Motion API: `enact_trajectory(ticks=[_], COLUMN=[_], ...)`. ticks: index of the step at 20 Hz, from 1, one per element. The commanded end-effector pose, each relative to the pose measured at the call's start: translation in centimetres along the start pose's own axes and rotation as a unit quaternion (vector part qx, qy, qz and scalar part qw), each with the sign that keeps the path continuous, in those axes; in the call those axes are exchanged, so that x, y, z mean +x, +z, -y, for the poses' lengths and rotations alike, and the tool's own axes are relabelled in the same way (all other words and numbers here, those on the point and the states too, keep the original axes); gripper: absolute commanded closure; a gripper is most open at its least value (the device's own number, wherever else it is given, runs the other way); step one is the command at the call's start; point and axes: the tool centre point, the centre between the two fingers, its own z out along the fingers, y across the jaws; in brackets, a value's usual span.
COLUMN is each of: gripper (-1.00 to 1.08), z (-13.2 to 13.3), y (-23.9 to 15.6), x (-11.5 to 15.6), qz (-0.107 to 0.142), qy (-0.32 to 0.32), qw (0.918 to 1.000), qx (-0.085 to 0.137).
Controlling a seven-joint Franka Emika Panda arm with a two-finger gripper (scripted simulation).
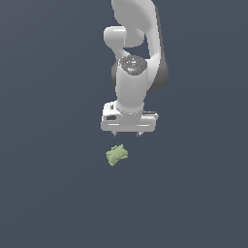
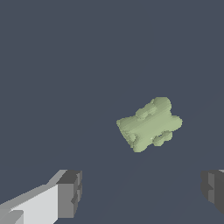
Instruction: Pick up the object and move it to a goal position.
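The object (image 1: 116,155) is a small pale green lumpy block lying on the dark grey surface, slightly toward the exterior view's left of the arm's hand. It also shows in the wrist view (image 2: 149,124), tilted and apart from both fingers. My white gripper (image 1: 127,133) hangs above and just behind the object, not touching it. Its jaws stand wide apart and hold nothing. In the wrist view one dark finger pad (image 2: 70,194) and the other (image 2: 213,190) frame bare floor.
The plain dark grey surface (image 1: 48,193) extends all around. The white arm (image 1: 135,58) rises behind the gripper toward the top of the exterior view.
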Motion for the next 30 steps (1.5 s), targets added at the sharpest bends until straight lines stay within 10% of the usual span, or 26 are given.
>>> enact_trajectory(ticks=[1, 15, 30], gripper=[-0.92, -0.92, -0.92], z=[-0.2, -1.8, -3.7], y=[0.2, 2.7, 5.6], x=[0.1, 1.3, 2.5], qz=[0.001, 0.013, 0.026], qy=[0.018, 0.208, 0.422], qw=[0.9998, 0.9780, 0.9061], qx=[0.001, 0.007, 0.005])
